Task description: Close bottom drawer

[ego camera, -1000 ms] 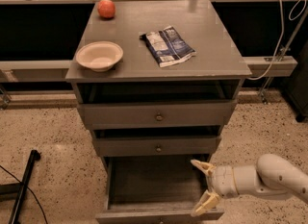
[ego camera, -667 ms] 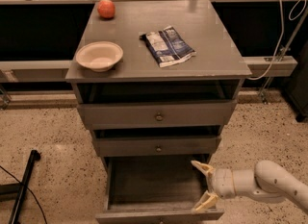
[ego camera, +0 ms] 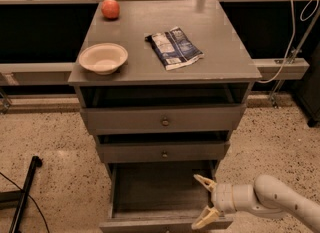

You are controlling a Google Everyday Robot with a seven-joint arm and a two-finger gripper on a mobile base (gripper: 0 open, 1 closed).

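The bottom drawer (ego camera: 150,187) of the grey cabinet is pulled well out, showing its bare plank floor; its front (ego camera: 150,224) runs along the lower edge of the view and its knob just shows there. My gripper (ego camera: 204,202) reaches in from the right on a white arm (ego camera: 270,199). It is open, with its cream fingers (ego camera: 203,181) spread over the drawer's right front corner, one above the floor and one at the front panel. It holds nothing.
The middle drawer (ego camera: 164,152) and top drawer (ego camera: 164,119) stand slightly out above. On the cabinet top (ego camera: 220,32) lie a white bowl (ego camera: 103,57), a red apple (ego camera: 110,8) and a chip bag (ego camera: 173,47). A black pole (ego camera: 24,192) lies on the speckled floor at left.
The gripper has moved down near the drawer's right front corner, and the arm behind it has shifted slightly. The drawer looks as far out as before.
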